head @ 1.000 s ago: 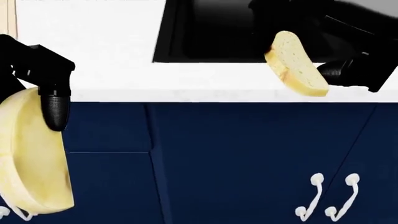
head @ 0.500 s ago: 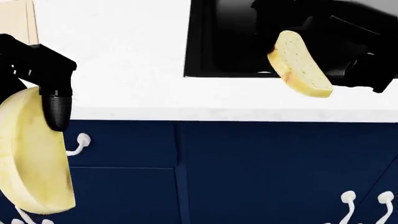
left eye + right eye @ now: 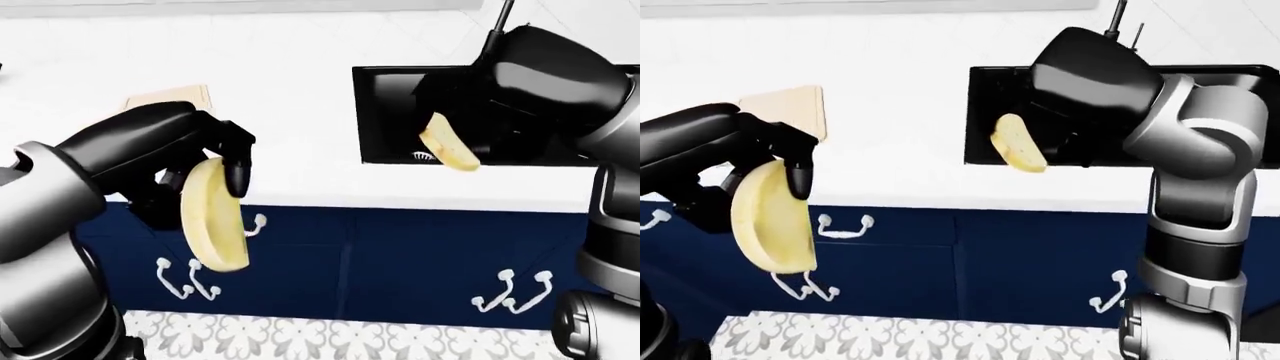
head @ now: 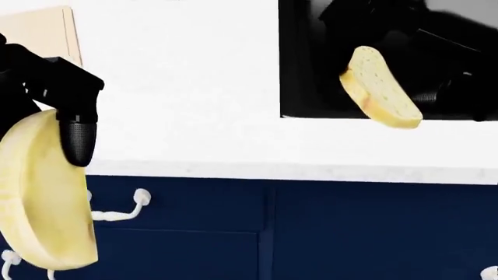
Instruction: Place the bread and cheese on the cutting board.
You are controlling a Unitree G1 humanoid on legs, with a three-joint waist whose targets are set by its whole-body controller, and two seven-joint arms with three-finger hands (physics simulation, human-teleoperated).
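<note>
I had both pieces in hand. My left hand [image 3: 200, 161] was closed round the cheese [image 3: 212, 215], a black finger pressed across its face, holding it below the counter [image 4: 187, 87] edge before the blue cabinets [image 3: 400, 255]. My right hand [image 3: 1080, 97] held the bread [image 4: 379, 87] over the dark sink [image 3: 385, 112]; its fingers merged with the black basin, so I could not tell how tightly they closed.

The board [image 3: 788, 109] lay on the counter, above my left hand. I judged the cheese should go up over the edge first, then be set flat.

The head view showed only the board's corner, top left. The right-eye view showed more of it.
</note>
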